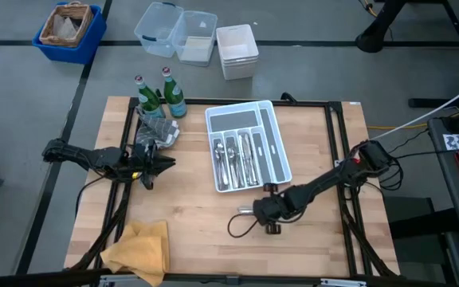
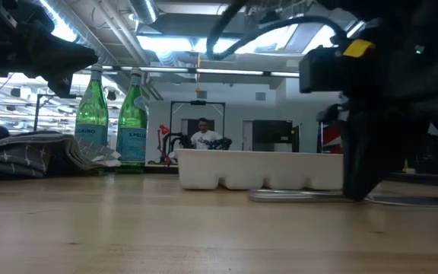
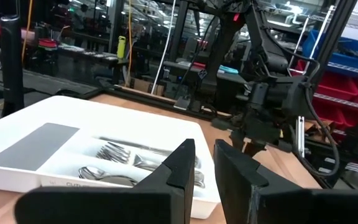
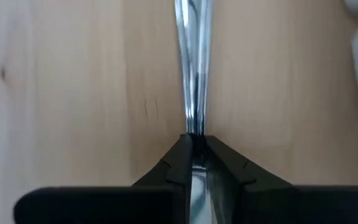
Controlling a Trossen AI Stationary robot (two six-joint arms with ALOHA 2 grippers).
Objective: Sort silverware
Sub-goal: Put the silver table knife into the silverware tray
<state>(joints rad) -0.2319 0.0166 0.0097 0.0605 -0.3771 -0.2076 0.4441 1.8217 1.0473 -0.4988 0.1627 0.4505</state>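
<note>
While the wooden table point(image 1: 205, 231) sits in a busy workshop, right gripper point(image 4: 194, 142) pinches a utensil point(image 4: 193, 62) near the front edge; left gripper point(image 3: 202, 163) hovers slightly open.

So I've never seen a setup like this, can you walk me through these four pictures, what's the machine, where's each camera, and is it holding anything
This is a robot with two dark arms at a wooden table, each ending in a two-finger pincer. One picture looks straight down from above, one looks level across the tabletop, and two come from cameras on the arms' wrists.

On the table sit a white tray with silverware sorted in its slots, two green bottles, a grey cloth and a yellow cloth.

The right pincer is down at the table in front of the tray, its fingers closed on one shiny piece of silverware lying on the wood. The left pincer waits at the table's left, empty, its fingers slightly apart.
</note>
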